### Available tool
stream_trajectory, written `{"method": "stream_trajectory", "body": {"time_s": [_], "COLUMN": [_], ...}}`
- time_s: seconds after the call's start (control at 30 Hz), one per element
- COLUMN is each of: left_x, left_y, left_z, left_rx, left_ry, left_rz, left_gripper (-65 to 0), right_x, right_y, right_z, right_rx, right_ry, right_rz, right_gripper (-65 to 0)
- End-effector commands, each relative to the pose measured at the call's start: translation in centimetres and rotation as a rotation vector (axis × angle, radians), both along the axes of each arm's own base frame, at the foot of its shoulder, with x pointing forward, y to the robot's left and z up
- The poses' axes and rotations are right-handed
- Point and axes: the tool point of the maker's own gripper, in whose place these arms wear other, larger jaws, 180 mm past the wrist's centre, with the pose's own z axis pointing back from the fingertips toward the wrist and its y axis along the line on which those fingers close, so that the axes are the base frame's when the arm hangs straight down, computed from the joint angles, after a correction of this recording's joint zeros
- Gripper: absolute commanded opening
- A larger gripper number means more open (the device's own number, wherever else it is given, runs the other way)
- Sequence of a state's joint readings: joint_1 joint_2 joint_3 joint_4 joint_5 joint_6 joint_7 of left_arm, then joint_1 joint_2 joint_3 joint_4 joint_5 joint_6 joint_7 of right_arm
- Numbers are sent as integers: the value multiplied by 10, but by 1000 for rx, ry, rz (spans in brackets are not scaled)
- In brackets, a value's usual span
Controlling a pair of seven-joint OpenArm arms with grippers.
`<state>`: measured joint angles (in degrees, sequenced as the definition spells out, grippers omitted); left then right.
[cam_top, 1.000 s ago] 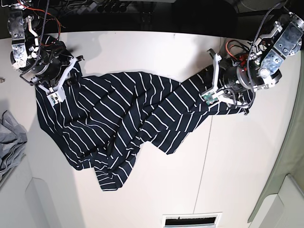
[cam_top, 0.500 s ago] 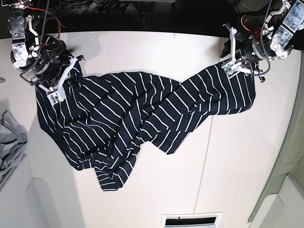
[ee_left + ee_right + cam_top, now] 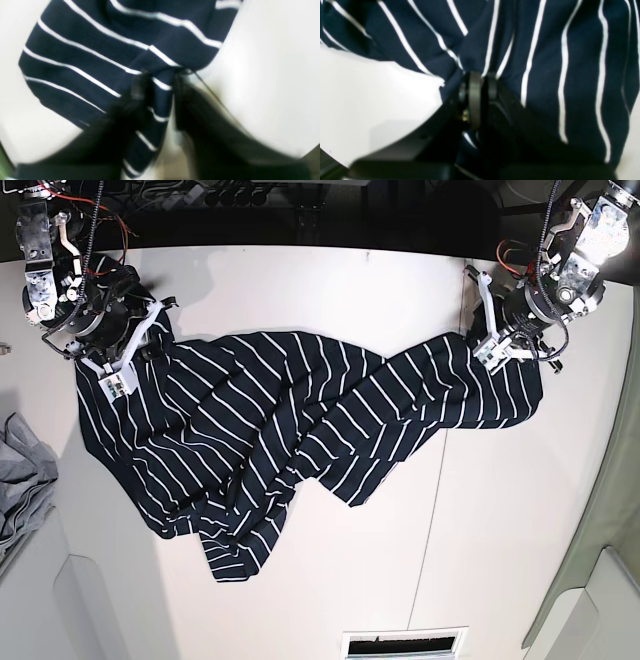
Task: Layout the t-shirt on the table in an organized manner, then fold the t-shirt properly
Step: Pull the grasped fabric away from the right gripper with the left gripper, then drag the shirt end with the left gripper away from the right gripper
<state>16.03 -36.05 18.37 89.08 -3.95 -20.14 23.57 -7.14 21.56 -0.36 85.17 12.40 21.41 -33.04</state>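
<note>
The dark navy t-shirt (image 3: 280, 430) with thin white stripes lies crumpled and twisted across the white table (image 3: 330, 290). My left gripper (image 3: 497, 348) is at the shirt's right end. In the left wrist view it (image 3: 162, 80) is closing on a bunched fold of the t-shirt (image 3: 100, 45), fabric between its black fingers. My right gripper (image 3: 135, 350) is at the shirt's upper left corner. In the right wrist view it (image 3: 481, 77) is shut on the t-shirt (image 3: 545, 50) there.
A plain light grey garment (image 3: 20, 470) lies at the table's left edge. A thin dark seam line (image 3: 430, 520) runs down the table's right half. A vent slot (image 3: 405, 645) sits at the front edge. Dark clutter and cables line the back.
My left gripper rose off the shirt toward the back, then came down on its right end and is closing on the fabric. The right arm has not moved.
</note>
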Motion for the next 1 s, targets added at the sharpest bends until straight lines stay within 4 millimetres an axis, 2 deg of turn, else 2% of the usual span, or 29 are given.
{"method": "stream_trajectory", "body": {"time_s": [0.0, 0.07, 0.17, 0.4, 0.5, 0.6, 0.7, 0.8, 0.87, 0.93, 0.97], "left_x": [-1, 4, 27, 81, 112, 145, 184, 229, 258, 280, 290], "left_y": [15, 25, 32, -10, -17, -18, -13, -5, -2, -1, 0], "left_z": [0, 7, 41, 152, 192, 222, 243, 253, 250, 238, 231], "left_rx": [62, 94, 124, 108, 94, 61, 28, -28, -96, -172, -207], "left_ry": [13, -12, -127, -422, -550, -651, -718, -741, -713, -651, -623], "left_rz": [-3, 1, 5, -134, -144, -152, -148, -93, -36, 22, 64], "left_gripper": [-650, -650, -650, -650, -650, -650, -650, -650, -650, -650, -613], "right_x": [-2, -2, -2, -2, -3, -2, -2, -2, -2, -3, -3], "right_y": [-7, -7, -7, -7, -7, -7, -7, -7, -6, -4, -2], "right_z": [-1, -1, -1, 0, -1, -1, -1, -1, -1, -2, -2], "right_rx": [-28, -28, -28, -28, -29, -29, -29, -29, -26, -20, -16], "right_ry": [16, 16, 16, 15, 18, 17, 17, 17, 17, 17, 19], "right_rz": [0, 0, 0, 0, 0, -1, -1, -1, -1, -2, -3], "right_gripper": [-650, -650, -650, -650, -650, -650, -650, -650, -650, -650, -650]}}
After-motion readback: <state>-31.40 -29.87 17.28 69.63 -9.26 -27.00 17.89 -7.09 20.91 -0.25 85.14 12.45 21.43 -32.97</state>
